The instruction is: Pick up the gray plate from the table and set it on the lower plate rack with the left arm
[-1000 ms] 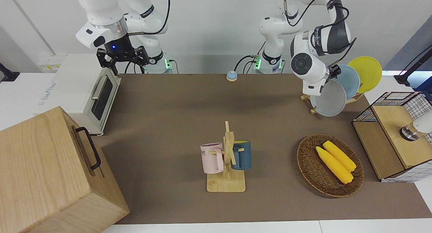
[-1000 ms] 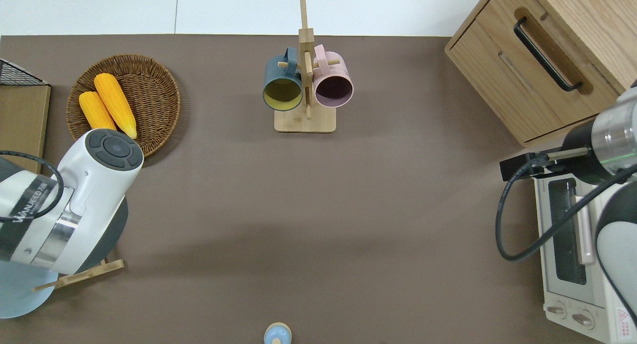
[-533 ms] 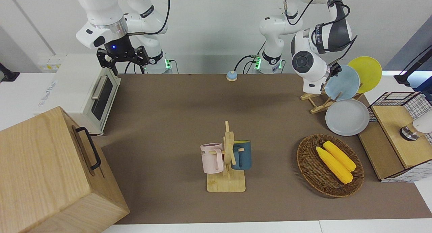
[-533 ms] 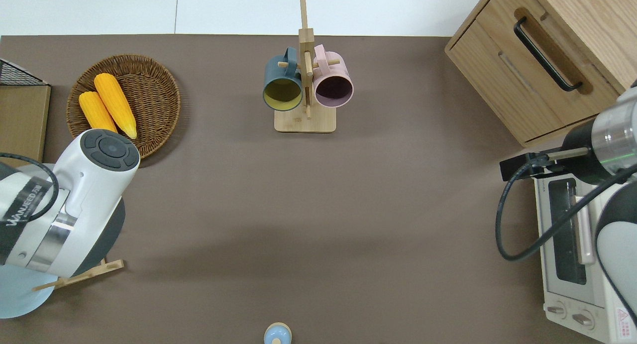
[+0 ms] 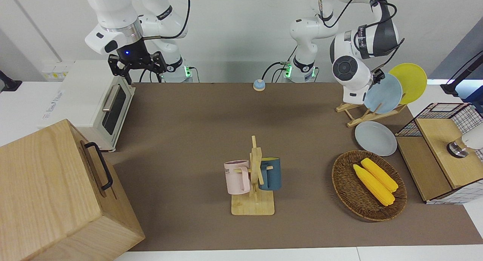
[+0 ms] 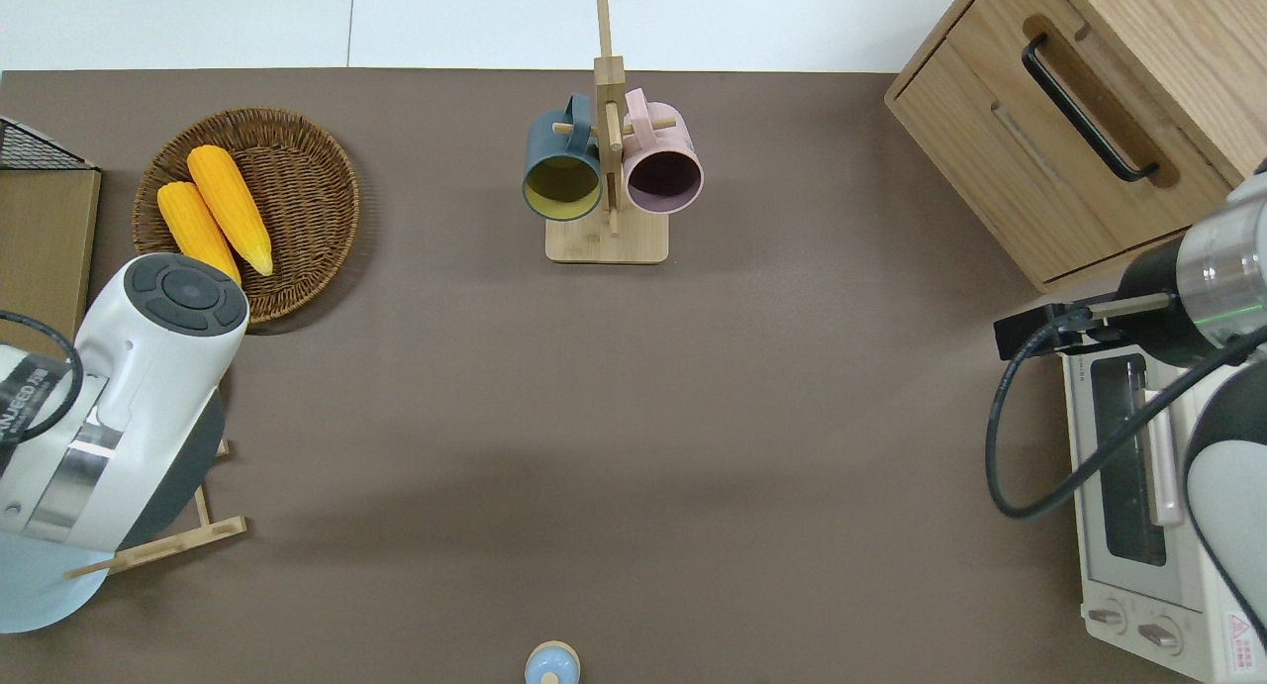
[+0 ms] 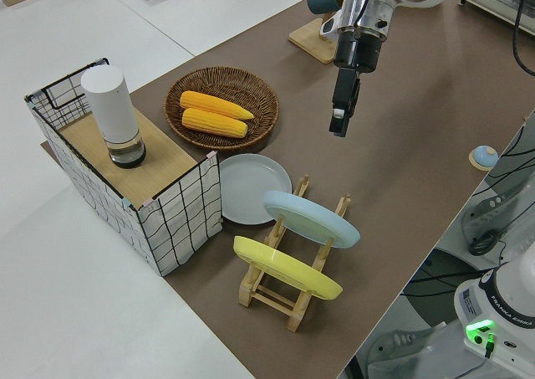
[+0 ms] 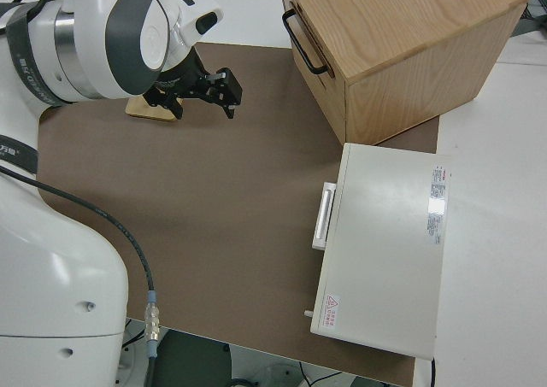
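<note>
Gray plate (image 5: 375, 138) flat on table (image 5: 196, 117), beside plate rack (image 5: 362, 115)

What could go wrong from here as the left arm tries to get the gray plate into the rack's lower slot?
1. The gray plate lies flat on the table, and the left gripper holds nothing. A grip on the shallow rim may slip.
2. The light-blue plate stands in the plate rack just above the free slot. The incoming plate could knock it.

The gray plate (image 5: 375, 138) lies on the table (image 5: 196, 128) between plate rack (image 5: 371, 114) and basket (image 5: 369, 185)
</note>
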Available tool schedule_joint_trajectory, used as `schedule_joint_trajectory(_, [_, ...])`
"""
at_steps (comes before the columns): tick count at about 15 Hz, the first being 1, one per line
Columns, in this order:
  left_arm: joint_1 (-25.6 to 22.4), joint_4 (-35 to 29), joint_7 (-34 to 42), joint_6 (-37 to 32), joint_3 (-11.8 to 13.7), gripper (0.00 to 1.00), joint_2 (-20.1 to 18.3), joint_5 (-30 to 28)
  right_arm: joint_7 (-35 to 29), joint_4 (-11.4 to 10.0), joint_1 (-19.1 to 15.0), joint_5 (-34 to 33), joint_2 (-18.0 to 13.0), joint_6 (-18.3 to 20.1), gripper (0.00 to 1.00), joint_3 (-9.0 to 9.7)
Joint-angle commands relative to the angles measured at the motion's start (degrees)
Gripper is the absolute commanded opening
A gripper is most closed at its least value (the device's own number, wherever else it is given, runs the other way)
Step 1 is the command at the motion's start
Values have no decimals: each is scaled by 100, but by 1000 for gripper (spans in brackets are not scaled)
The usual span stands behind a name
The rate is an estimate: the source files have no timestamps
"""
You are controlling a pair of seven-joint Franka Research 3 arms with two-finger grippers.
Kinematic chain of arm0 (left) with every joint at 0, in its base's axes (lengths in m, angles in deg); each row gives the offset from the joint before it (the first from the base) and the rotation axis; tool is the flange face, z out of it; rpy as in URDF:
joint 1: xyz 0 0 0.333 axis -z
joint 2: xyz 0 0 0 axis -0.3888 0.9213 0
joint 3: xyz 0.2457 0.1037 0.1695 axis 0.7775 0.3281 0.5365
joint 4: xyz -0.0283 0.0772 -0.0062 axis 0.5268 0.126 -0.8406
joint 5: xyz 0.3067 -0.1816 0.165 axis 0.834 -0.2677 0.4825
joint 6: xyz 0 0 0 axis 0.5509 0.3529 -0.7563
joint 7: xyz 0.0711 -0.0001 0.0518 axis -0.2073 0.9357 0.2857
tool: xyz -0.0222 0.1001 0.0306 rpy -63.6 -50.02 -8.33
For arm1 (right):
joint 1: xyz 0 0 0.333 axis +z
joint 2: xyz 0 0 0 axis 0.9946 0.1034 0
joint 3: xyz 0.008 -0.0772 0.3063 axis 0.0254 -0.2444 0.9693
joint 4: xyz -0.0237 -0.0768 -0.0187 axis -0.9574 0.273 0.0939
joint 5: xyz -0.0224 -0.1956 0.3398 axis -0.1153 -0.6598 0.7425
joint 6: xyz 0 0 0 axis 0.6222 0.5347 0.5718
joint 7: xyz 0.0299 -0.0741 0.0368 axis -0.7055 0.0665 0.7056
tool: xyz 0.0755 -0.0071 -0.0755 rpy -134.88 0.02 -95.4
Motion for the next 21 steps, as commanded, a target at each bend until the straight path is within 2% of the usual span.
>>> schedule_joint_trajectory(1, [-103,165,101,178,124,788,-56,-751,-70,51,-106,-9,-15,81,983,98])
schedule_joint_trajectory(3, [-113,595,101,169,316,794,-136,-1646,-70,51,-106,-9,-15,81,983,98])
schedule_joint_trajectory(4, [-95,658,92,187,335,861,-154,-1895,-70,51,-106,-9,-7,81,983,98])
schedule_joint_trajectory(7, [-16,764,83,283,213,899,-241,-2072,-70,51,-106,-9,-15,81,983,98])
schedule_joint_trajectory(11, [-25,905,110,398,186,976,-636,-2739,-70,51,-106,-9,-15,81,983,98])
schedule_joint_trajectory(12, [-34,940,118,398,238,979,-716,-3098,-70,51,-106,-9,-15,81,983,98])
schedule_joint_trajectory(15, [-60,1299,495,406,256,979,-752,-3724,-70,51,-106,-9,-15,81,983,98])
schedule_joint_trajectory(19, [-42,1554,1041,565,177,989,-760,-3874,-70,51,-106,-9,-7,81,983,98])
schedule_joint_trajectory(21, [-95,1792,1285,495,308,989,-778,-4277,-70,51,-106,-9,-15,73,983,98])
